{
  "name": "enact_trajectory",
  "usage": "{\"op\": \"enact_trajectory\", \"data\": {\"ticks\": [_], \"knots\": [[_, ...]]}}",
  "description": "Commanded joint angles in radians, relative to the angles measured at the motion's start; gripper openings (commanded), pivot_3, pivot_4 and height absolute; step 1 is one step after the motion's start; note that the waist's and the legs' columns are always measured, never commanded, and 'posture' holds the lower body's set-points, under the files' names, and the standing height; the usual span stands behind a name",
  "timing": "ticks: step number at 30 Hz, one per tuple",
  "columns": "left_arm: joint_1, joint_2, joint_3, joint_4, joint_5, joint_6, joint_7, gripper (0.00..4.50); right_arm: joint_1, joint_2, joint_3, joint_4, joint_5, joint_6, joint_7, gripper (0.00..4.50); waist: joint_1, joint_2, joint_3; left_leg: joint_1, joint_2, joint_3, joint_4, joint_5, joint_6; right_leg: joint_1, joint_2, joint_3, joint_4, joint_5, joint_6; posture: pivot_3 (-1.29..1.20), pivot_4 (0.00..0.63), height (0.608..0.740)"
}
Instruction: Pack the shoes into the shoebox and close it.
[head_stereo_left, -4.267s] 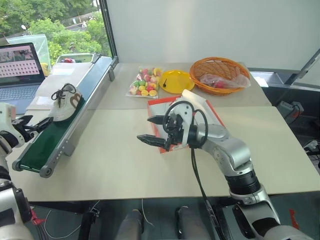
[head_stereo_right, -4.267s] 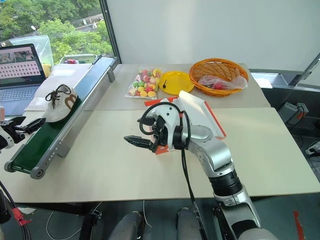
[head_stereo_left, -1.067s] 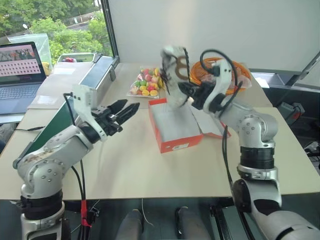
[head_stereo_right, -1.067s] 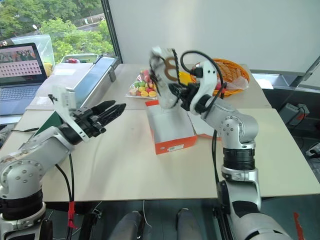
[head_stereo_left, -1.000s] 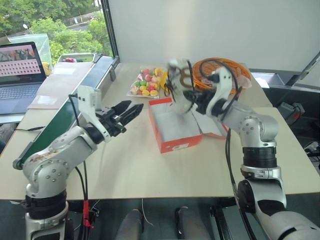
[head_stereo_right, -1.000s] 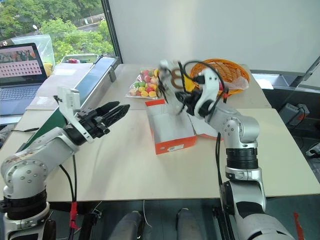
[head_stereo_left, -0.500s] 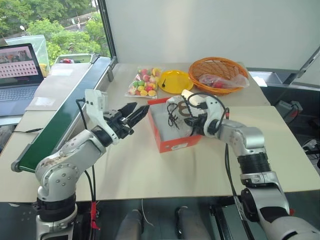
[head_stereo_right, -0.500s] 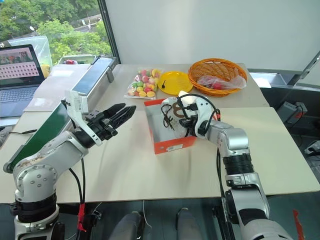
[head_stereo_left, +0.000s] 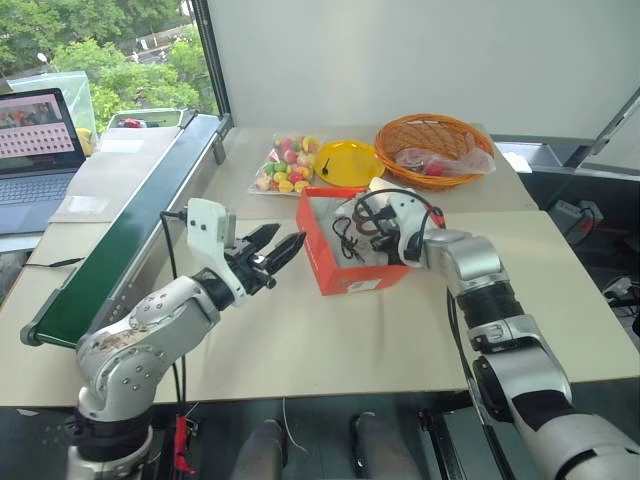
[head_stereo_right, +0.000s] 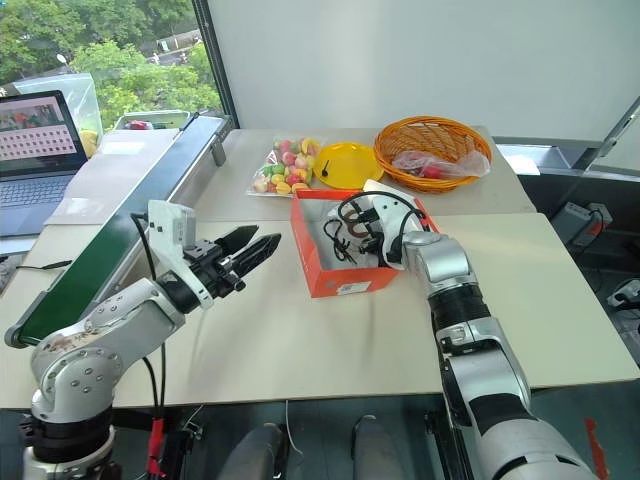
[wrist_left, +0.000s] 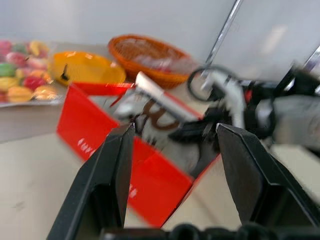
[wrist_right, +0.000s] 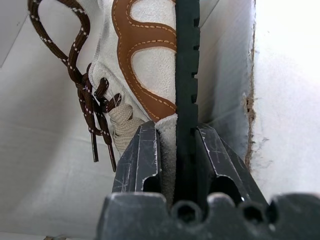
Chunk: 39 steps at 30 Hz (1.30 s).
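head views: shoebox (head_stereo_left: 350, 262) sat open near the middle of the table (head_stereo_left: 300, 340), lid folded back on its far right side. right gripper (head_stereo_left: 385, 243) was down inside the box, clenched on one shoe (head_stereo_left: 358, 228), which looked tilted and not yet lying flat on the box floor. left gripper (head_stereo_left: 280, 249) hovered just beside the box's left wall, fingers apart, nothing in them. conveyor belt (head_stereo_left: 120, 230) on the left carried no shoe. candy bag (head_stereo_left: 285, 165), yellow plate (head_stereo_left: 348, 160) and wicker basket (head_stereo_left: 430, 145) sat at the far end, apart from the work.

left wrist view: left fingers (wrist_left: 112, 175) were spread and empty, pointed at the red box wall (wrist_left: 100, 145); the shoe with its brown side marking (wrist_left: 160, 114) and the right arm were visible beyond the rim.

right wrist view: right fingers (wrist_right: 145, 160) pinched the shoe's sole edge and upper; laces (wrist_right: 90, 95) hung loose against the white box interior (wrist_right: 40, 150).

status, my read: one shoe was in the box but not yet let go. couldn't tell whether a second shoe was already in there, none was visible elsewhere. left to do: release, settle the pair, fold the lid over.
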Motion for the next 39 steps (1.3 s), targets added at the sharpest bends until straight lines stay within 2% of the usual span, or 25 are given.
{"op": "enact_trajectory", "data": {"ticks": [1,6,11,13,16,22,28,32,36,39], "knots": [[-0.075,0.087,0.019,0.01,0.023,0.044,-0.065,2.78,-0.049,-0.018,0.013,0.014,-0.04,-0.05,0.037,0.44,0.002,0.0,0.0,0.0,0.0,0.0,-0.001,0.0,0.0,0.0,0.0,0.0,-0.001,0.0,0.0,0.0,0.15,0.74],[-0.169,0.132,-0.014,0.036,0.026,0.105,-0.118,2.78,-0.058,-0.009,0.014,0.039,-0.067,-0.072,0.054,0.44,0.003,0.0,0.0,-0.002,0.0,0.0,-0.001,0.0,0.0,0.0,0.0,0.0,-0.007,0.001,0.001,0.0,0.15,0.74],[-0.23,0.176,-0.021,0.051,-0.044,0.206,-0.208,2.78,-0.054,-0.007,0.037,0.066,-0.11,-0.117,0.064,0.44,-0.002,0.0,0.0,-0.002,0.0,0.0,-0.003,0.0,0.0,0.0,0.0,0.0,-0.008,0.001,0.002,0.0,0.15,0.74],[-0.238,0.206,-0.019,0.055,-0.062,0.244,-0.243,2.78,-0.056,-0.003,0.046,0.074,-0.129,-0.138,0.065,1.43,-0.002,0.0,0.0,-0.002,0.0,0.0,-0.003,0.0,0.0,0.0,0.0,0.0,-0.008,0.001,0.002,0.0,0.15,0.74],[-0.249,0.228,-0.015,0.064,-0.071,0.274,-0.272,2.78,-0.059,0.004,0.056,0.068,-0.147,-0.16,0.068,2.44,-0.002,0.0,0.0,-0.002,0.0,0.0,-0.003,0.0,0.0,0.0,0.0,0.0,-0.008,0.001,0.002,0.0,0.15,0.74],[-0.25,0.213,0.007,0.064,-0.086,0.296,-0.278,2.78,-0.091,-0.008,0.04,-0.057,-0.149,-0.119,0.086,4.43,0.0,0.0,0.0,-0.003,0.0,0.0,-0.003,0.0,0.0,-0.001,0.0,0.0,-0.008,0.001,0.002,0.0,0.15,0.74],[-0.226,0.217,0.012,0.067,-0.071,0.289,-0.294,2.78,-0.117,-0.088,0.011,-0.317,-0.11,0.079,0.153,4.48,0.002,0.001,0.001,-0.003,0.0,0.0,-0.004,0.0,0.0,-0.002,0.0,0.0,-0.008,0.001,0.001,0.0,0.15,0.74],[-0.214,0.209,0.003,0.074,-0.044,0.272,-0.303,2.78,-0.14,-0.115,-0.027,-0.491,-0.031,0.219,0.211,4.48,0.002,0.001,0.001,-0.003,0.0,0.0,-0.004,0.0,0.0,-0.001,-0.001,0.0,-0.008,0.001,0.002,0.0,0.15,0.74],[-0.201,0.178,0.015,0.098,-0.001,0.249,-0.275,2.78,-0.127,-0.066,-0.119,-0.637,0.134,0.197,0.299,4.48,-0.001,0.001,0.001,-0.002,0.0,0.0,-0.004,0.0,0.0,-0.002,0.0,0.0,-0.007,0.001,0.001,0.0,0.15,0.74],[-0.191,0.144,0.048,0.134,0.065,0.212,-0.219,2.78,-0.066,-0.069,-0.128,-0.714,0.197,0.124,0.363,4.48,0.002,0.001,0.001,-0.002,0.001,0.001,-0.004,0.0,0.0,-0.001,0.0,0.0,-0.007,0.001,0.001,0.0,0.15,0.74]]}}
